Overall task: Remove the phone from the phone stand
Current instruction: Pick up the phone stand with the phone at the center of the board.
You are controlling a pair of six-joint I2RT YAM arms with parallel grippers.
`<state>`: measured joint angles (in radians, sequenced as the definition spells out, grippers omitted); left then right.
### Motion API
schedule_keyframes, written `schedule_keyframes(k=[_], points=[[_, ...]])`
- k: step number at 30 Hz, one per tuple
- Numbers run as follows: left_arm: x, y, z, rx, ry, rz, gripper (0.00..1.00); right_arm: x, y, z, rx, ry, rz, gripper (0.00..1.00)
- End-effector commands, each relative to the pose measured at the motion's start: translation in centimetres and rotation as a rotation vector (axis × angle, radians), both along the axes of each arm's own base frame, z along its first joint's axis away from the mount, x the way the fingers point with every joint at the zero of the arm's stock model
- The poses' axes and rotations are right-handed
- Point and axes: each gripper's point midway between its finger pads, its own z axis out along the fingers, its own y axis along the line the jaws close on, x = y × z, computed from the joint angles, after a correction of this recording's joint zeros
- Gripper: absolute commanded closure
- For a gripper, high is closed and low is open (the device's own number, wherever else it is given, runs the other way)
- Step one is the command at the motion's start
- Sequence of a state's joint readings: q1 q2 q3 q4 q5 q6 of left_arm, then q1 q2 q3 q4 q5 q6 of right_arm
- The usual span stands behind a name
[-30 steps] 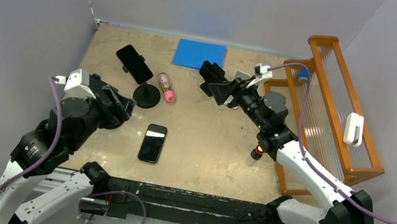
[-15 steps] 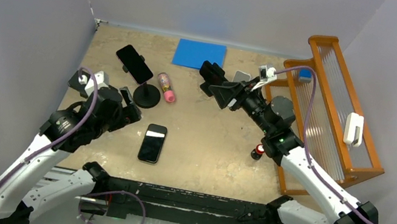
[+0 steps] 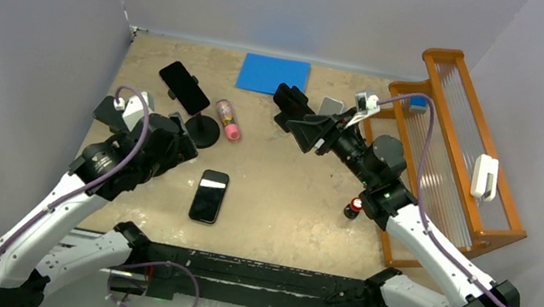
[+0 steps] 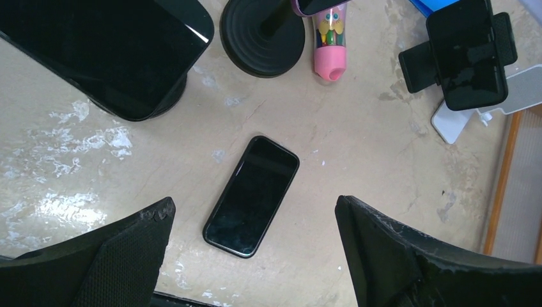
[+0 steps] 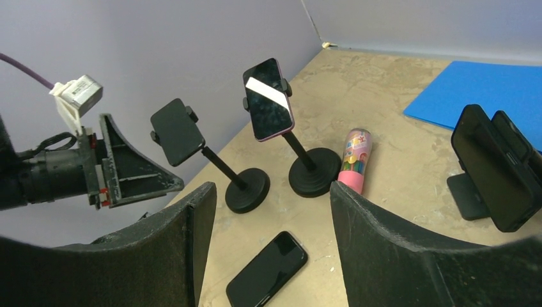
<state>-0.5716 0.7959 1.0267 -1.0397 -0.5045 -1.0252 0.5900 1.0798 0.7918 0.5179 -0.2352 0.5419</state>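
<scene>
Nearest the arm bases, a black phone (image 3: 209, 196) lies flat, screen up, on the tan worktop (image 3: 293, 208), free of any stand. The left tool (image 4: 254, 204) hangs just left of it, released, its fingers spread wide with nothing between them. Beyond it stand two tall stands. The nearer stand (image 5: 246, 192) clamps a dark phone (image 5: 174, 131). The farther stand (image 5: 313, 171) clamps a glossy phone (image 5: 268, 99), tilted, and a pink tube (image 3: 228, 120) lies just beside its base. Farther right, the right tool (image 5: 271, 192) is also released and empty, beside a third phone (image 4: 470, 51) in a low holder (image 4: 418, 64). A blue sheet (image 3: 274, 74) lies at the far edge, and an orange rack (image 3: 456, 144) stands at the right.
</scene>
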Motion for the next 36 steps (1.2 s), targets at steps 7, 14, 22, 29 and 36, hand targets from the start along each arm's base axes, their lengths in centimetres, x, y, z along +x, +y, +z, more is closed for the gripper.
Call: schedule_keyframes(k=[7, 14, 22, 29, 36], points=[[-0.1, 2.0, 1.8, 0.071, -0.048, 0.046, 0.05, -1.8, 0.3, 2.5, 0.061, -0.07, 0.071, 0.33], [3.2, -2.1, 3.9, 0.046, -0.138, -0.146, 0.08, -2.0, 0.1, 2.4, 0.056, -0.07, 0.066, 0.33], [8.8, -4.1, 12.0, 0.062, -0.312, -0.222, 0.06, -2.0, -0.2, 2.7, 0.053, -0.078, 0.05, 0.33], [13.8, 0.4, 11.7, -0.103, -0.328, -0.224, 0.07, -2.0, -0.2, 2.5, 0.052, -0.075, 0.05, 0.33], [15.5, 1.6, 11.0, -0.129, -0.357, -0.22, 0.06, -2.1, -0.2, 2.1, 0.051, -0.072, 0.055, 0.33]])
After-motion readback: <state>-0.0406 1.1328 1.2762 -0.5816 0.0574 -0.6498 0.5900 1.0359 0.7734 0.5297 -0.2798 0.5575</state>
